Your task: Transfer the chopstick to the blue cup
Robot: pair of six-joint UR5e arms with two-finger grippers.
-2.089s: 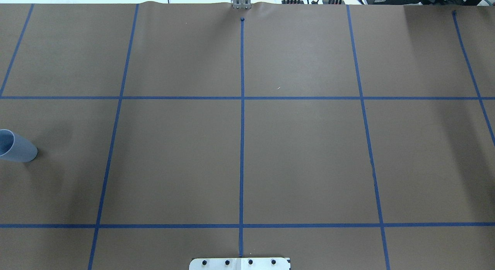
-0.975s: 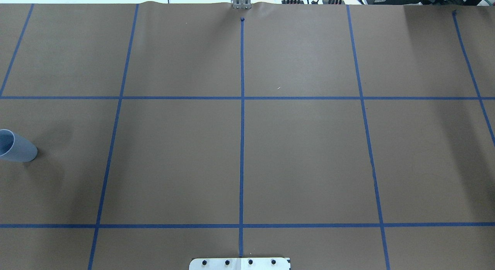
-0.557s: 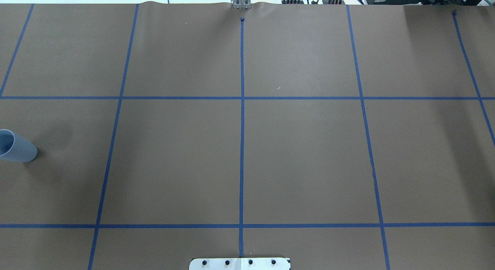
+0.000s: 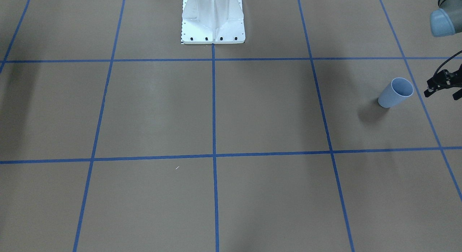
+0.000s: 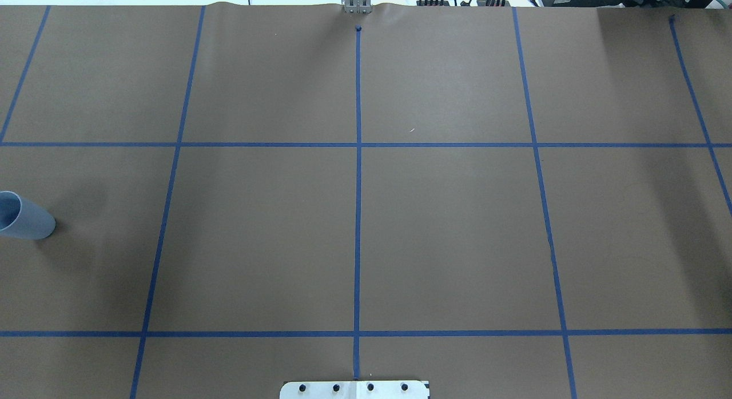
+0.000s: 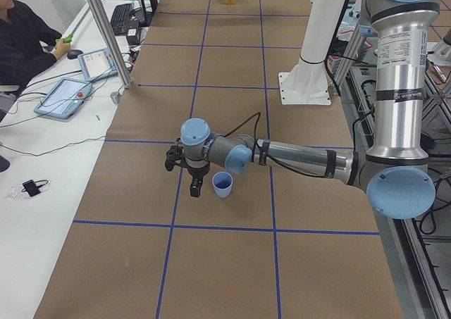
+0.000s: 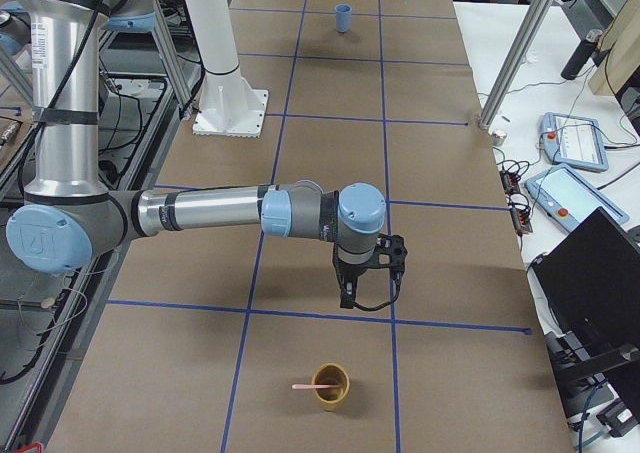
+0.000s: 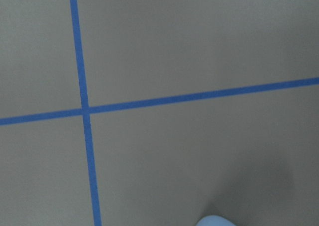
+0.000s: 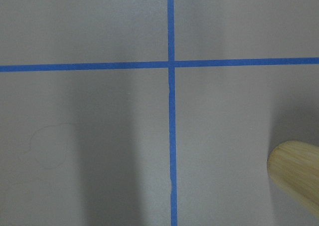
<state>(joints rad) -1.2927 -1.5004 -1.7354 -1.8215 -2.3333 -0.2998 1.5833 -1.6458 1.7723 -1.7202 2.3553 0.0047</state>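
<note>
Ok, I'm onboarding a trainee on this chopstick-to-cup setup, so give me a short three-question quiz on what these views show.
1. True or false: the blue cup stands upright with nothing in it.
2. Where is the chopstick? A) in the blue cup B) at the tan cup C) clamped in a gripper
3. Fill in: the left gripper is next to the ____ cup.
Key: 1 true; 2 B; 3 blue.
</note>
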